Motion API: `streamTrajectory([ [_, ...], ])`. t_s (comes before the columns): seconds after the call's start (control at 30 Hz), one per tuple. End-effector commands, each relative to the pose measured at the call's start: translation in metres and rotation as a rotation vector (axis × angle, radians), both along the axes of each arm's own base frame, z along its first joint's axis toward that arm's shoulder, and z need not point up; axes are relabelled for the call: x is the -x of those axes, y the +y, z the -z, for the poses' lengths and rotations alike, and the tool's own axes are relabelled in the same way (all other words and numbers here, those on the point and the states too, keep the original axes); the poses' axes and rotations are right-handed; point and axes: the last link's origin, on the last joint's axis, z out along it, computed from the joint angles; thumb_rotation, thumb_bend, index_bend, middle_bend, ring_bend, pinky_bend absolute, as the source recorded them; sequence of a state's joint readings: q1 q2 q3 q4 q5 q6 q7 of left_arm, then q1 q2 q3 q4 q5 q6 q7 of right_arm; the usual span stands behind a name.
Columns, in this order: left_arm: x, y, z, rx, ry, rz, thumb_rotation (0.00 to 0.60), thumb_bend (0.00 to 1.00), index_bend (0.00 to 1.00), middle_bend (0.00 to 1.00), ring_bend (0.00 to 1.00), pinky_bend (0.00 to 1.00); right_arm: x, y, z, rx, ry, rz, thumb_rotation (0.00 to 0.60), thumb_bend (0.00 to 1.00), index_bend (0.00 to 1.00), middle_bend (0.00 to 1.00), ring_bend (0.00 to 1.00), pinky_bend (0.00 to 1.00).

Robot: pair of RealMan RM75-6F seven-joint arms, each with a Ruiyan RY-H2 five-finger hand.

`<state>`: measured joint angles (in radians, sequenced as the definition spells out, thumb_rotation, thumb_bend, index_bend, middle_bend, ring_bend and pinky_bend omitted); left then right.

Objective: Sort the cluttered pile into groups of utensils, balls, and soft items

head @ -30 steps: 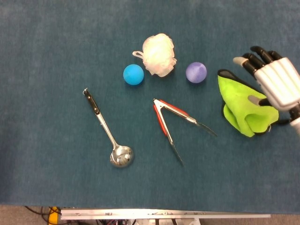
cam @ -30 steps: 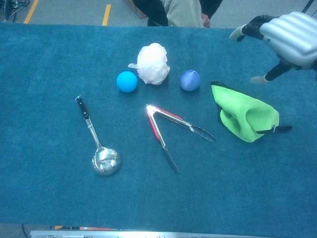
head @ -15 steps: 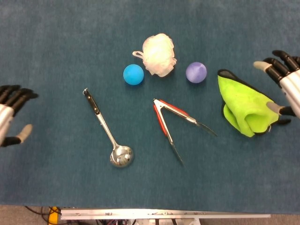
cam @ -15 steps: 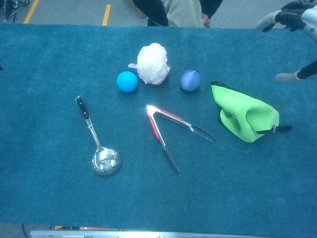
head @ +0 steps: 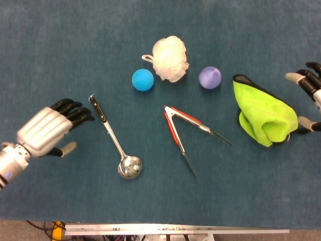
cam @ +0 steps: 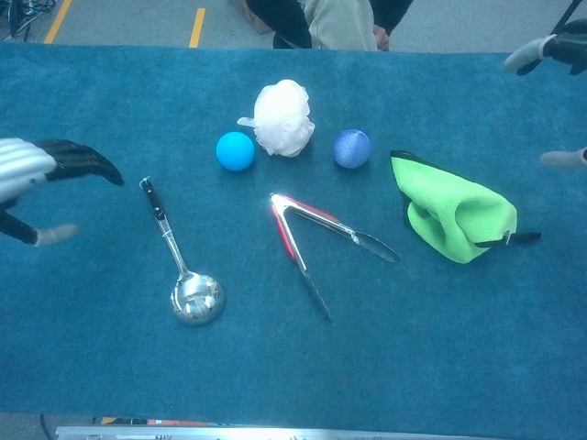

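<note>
A: So, which piece looked likeliest to be picked up first?

B: The ladle, I judged. It lay on the blue surface just beside the left hand, its black handle pointing up and away and its bowl nearest the front edge. That hand hovered empty, fingers spread apart.

A: How would it handle?

B: Stiff and polished, so probably slippery along the thin shaft. The black grip at the handle end seemed the surest place to take hold; the bowl end would likely hang heavier.

A: And the rest?

B: The tongs lay open in a V at the middle, rigid but springy, best caught near the hinge. The blue ball and the purple ball sat either side of the white bath pouf; both would roll at a nudge. The pouf touched or nearly touched the blue ball, I couldn't tell which. The pouf and the green cloth looked light and soft, and would give under the fingers.

A: What about the right hand?

B: Mostly cut off at the frame edge in both views. Only spread fingertips showed, holding nothing, beside the cloth. The thumb tip was clear of the cloth's dark edge.
</note>
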<state>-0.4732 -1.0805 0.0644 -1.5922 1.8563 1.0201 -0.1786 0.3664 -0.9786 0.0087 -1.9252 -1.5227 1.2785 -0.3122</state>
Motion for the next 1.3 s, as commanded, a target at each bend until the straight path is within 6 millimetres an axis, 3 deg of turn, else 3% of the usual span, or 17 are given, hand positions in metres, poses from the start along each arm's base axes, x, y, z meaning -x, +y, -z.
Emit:
streamTrajectory([
  [0.03,-0.004,0.004,0.013,0.025,0.006,0.039,0.600,0.35,0.20,0.17,0.11,0.11,0.003,0.002,-0.001,0.003,0.002,0.007,0.600,0.01,0.23,0.30,0.16,0.32],
  [0.27,-0.010,0.014,0.037,0.068,-0.006,0.072,0.600,0.35,0.23,0.16,0.11,0.11,0.010,0.005,-0.004,0.010,0.001,0.031,0.600,0.01,0.23,0.30,0.16,0.32],
  [0.57,-0.001,0.014,0.061,0.117,0.064,0.136,0.600,0.35,0.24,0.16,0.11,0.11,0.016,0.007,-0.006,0.014,0.001,0.055,0.600,0.01,0.23,0.30,0.16,0.32],
  [1.3,0.006,0.009,0.089,0.154,0.063,0.131,0.600,0.35,0.26,0.16,0.11,0.11,0.023,0.011,-0.010,0.020,-0.004,0.087,0.600,0.01,0.23,0.30,0.16,0.32],
])
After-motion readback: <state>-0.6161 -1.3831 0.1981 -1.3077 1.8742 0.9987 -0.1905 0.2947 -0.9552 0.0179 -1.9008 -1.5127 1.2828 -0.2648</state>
